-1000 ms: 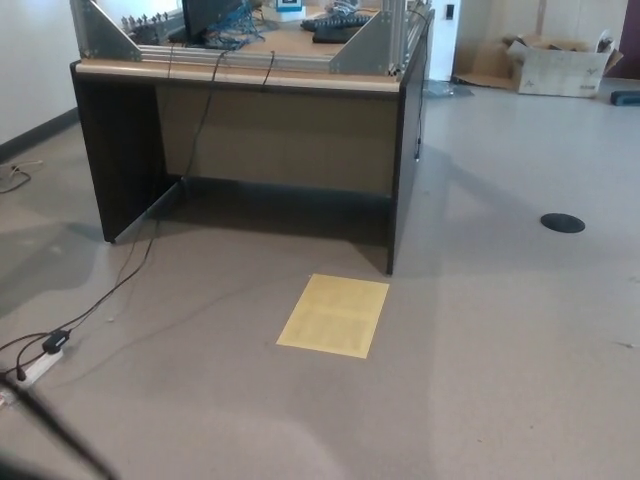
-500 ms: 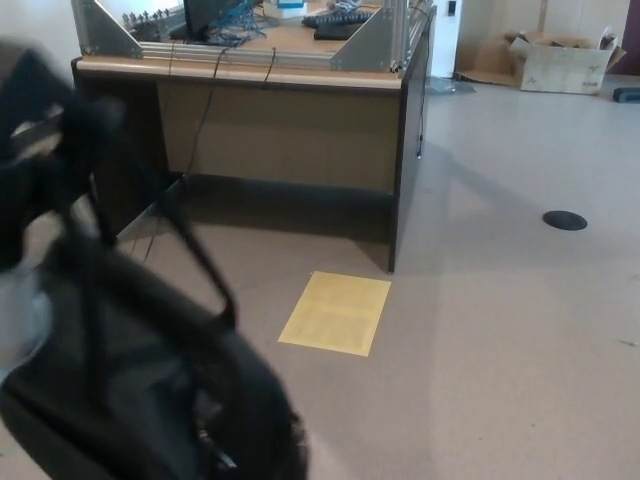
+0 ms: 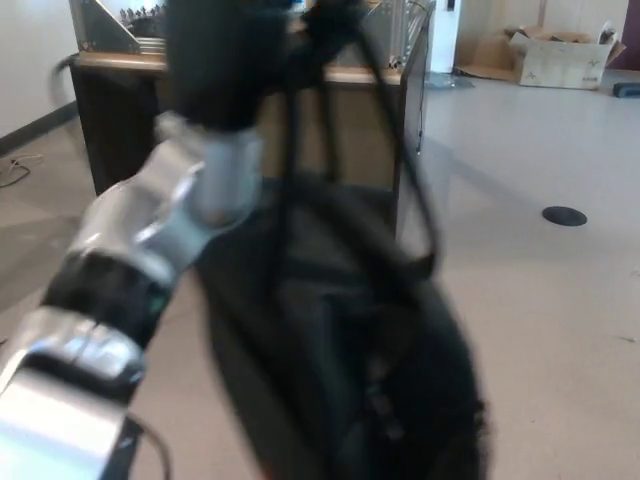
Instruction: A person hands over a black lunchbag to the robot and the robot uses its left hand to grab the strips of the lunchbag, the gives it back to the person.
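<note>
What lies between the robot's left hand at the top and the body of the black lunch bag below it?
In the head view, only the bag's black straps run from the left hand down to the lunch bag. The picture is blurred, so finer detail cannot be told.

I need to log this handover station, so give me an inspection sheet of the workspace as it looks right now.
Surface: grey floor; no work table under the bag.
Job's things: black lunchbag hangs in mid-air by its straps, blurred.
Clutter: cardboard box by the far wall; round black disc on the floor.
Hands: left hand raised at the top of the straps, shut on them; right hand not in view.
Cables: a thin cable on the floor at far left.
Surroundings: dark desk behind the bag; no person seen.
</note>
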Robot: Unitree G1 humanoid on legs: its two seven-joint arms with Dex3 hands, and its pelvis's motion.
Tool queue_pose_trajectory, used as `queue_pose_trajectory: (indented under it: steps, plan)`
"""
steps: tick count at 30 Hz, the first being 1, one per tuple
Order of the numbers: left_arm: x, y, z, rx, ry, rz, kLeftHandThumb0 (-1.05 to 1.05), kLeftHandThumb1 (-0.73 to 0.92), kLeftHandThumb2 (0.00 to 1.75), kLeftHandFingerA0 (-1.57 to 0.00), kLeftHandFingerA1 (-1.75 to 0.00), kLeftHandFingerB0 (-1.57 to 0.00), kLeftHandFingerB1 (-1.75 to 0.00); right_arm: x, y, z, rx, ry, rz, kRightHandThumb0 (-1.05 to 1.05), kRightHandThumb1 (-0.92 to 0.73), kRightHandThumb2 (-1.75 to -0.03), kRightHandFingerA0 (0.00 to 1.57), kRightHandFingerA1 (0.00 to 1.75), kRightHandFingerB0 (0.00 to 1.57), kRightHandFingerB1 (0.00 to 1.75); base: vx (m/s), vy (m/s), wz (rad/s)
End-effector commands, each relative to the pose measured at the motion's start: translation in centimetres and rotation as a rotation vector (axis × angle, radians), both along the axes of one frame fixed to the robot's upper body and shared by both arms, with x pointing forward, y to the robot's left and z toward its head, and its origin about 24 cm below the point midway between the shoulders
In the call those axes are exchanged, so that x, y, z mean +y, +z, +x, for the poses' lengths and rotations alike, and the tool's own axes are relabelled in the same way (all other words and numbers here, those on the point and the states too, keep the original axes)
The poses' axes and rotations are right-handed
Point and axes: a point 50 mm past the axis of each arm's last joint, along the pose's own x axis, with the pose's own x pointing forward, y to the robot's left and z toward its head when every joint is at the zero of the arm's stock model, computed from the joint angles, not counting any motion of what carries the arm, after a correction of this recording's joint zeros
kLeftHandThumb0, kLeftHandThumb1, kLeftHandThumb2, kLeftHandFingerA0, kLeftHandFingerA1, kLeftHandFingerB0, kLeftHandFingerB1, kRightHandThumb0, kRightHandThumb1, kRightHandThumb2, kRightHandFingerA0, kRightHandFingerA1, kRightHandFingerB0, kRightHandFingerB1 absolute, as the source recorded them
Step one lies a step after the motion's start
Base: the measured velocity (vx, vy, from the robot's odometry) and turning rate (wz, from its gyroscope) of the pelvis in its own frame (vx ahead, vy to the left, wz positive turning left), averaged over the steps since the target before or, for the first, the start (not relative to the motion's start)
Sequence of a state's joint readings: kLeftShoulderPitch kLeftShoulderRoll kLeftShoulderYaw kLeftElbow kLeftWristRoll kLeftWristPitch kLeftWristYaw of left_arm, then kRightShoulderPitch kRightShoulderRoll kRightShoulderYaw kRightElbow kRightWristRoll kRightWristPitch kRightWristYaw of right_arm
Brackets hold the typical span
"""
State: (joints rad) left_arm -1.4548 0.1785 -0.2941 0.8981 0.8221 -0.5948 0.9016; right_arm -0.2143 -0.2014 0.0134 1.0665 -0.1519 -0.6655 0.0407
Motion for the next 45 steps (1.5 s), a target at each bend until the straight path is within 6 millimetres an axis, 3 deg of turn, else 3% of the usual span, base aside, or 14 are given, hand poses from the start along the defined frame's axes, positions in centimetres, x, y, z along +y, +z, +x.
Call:
queue_pose_trajectory:
  steps: [1, 19, 23, 24, 25, 26, 27, 28, 29, 36, 37, 38, 39, 45]
  plan:
    - [-3.6, 2.5, -0.6, -0.016, 0.058, 0.093, -0.26, 0.56, 0.55, -0.83, -1.75, -0.62, -1.69, -1.0, 0.8, 0.7, -0.010, -0.010, -0.032, -0.69, -0.75, -0.64, 0.55, 0.43, 0.58, 0.43, 0.00, 0.000, 0.00]
    - [-3.8, 0.5, -0.6, -0.008, 0.043, 0.137, -0.24, 0.56, 0.55, -0.82, -1.75, -0.61, -1.71, -0.7, 0.6, 0.7, 0.002, 0.006, -0.031, -0.72, -0.72, -0.64, 0.59, 0.44, 0.59, 0.44, 0.00, 0.000, 0.00]
    - [-3.7, 0.2, -0.5, -0.005, 0.054, 0.150, -0.25, 0.55, 0.56, -0.80, -1.75, -0.64, -1.60, -0.7, 0.6, 0.6, 0.001, 0.009, -0.024, -0.68, -0.74, -0.63, 0.59, 0.43, 0.63, 0.45, 0.00, 0.000, 0.00]
    - [-3.7, -0.1, -0.4, 0.025, 0.046, 0.155, -0.44, 0.42, 0.78, -0.85, -1.26, -0.74, -0.95, -0.7, 0.5, 0.5, 0.005, 0.008, -0.028, -0.67, -0.74, -0.62, 0.59, 0.44, 0.64, 0.46, 0.00, 0.000, 0.00]
    - [-3.7, -0.2, -0.3, 0.067, 0.033, 0.161, -0.44, 0.42, 0.78, -0.85, -1.26, -0.74, -0.95, -0.7, 0.5, 0.5, 0.003, 0.007, -0.025, -0.67, -0.74, -0.62, 0.59, 0.44, 0.64, 0.46, 0.00, 0.000, 0.00]
    - [-3.7, -0.3, -0.1, 0.131, 0.034, 0.198, -0.56, 0.57, 0.57, -0.44, -0.85, -0.48, -0.51, -0.7, 0.5, 0.5, 0.002, 0.006, -0.018, -0.67, -0.73, -0.62, 0.59, 0.44, 0.65, 0.46, 0.00, 0.000, 0.00]
    - [-3.7, -0.4, 0.1, 0.214, 0.033, 0.249, -0.84, 0.52, 0.87, -0.01, -0.02, -0.08, -0.12, -0.7, 0.5, 0.5, -0.001, 0.008, -0.019, -0.67, -0.74, -0.62, 0.59, 0.44, 0.65, 0.46, 0.00, 0.000, 0.00]
    - [-3.6, -0.5, 0.2, 0.296, 0.030, 0.303, -0.84, 0.52, 0.87, -0.01, -0.02, -0.08, -0.12, -0.6, 0.6, 0.6, -0.004, 0.012, -0.025, -0.67, -0.74, -0.62, 0.59, 0.44, 0.65, 0.46, 0.00, 0.000, 0.00]
    - [-3.6, -0.8, 0.0, 0.345, 0.011, 0.347, -0.95, 0.61, 0.60, 0.00, 0.00, 0.00, 0.00, -0.6, 0.7, 0.6, -0.007, 0.019, -0.032, -0.67, -0.74, -0.63, 0.58, 0.44, 0.64, 0.46, 0.00, 0.000, 0.00]
    - [-3.2, -1.0, -1.6, 0.354, 0.010, 0.429, -1.00, 0.67, 0.60, 0.00, 0.00, 0.00, 0.00, -0.7, 0.7, 0.5, -0.006, 0.019, -0.032, -0.64, -0.74, -0.62, 0.59, 0.44, 0.65, 0.46, 0.00, 0.000, 0.00]
    - [-3.0, -1.2, -2.2, 0.355, 0.007, 0.438, -0.97, 0.50, 0.87, 0.00, 0.00, 0.00, 0.00, -0.7, 0.6, 0.5, -0.004, 0.017, -0.032, -0.64, -0.73, -0.62, 0.60, 0.44, 0.65, 0.46, 0.00, 0.000, 0.00]
    - [-2.9, -1.2, -2.4, 0.360, 0.002, 0.442, -0.97, 0.50, 0.87, 0.00, 0.00, 0.00, 0.00, -0.7, 0.5, 0.4, -0.003, 0.016, -0.030, -0.64, -0.73, -0.62, 0.60, 0.44, 0.65, 0.46, 0.00, 0.000, 0.00]
    - [-2.7, -1.3, -2.8, 0.357, -0.012, 0.435, -1.01, 0.66, 0.60, 0.00, 0.00, 0.00, 0.00, -0.6, 0.5, 0.4, -0.005, 0.014, -0.030, -0.63, -0.73, -0.62, 0.61, 0.44, 0.66, 0.47, 0.00, 0.000, 0.00]
    - [-0.5, -1.9, -4.8, 0.355, -0.050, 0.419, -0.99, 0.63, 0.60, 0.00, 0.00, 0.00, 0.00, -0.5, 0.6, 0.6, -0.010, 0.009, -0.018, -0.60, -0.73, -0.62, 0.60, 0.45, 0.67, 0.48, 0.00, 0.000, 0.00]
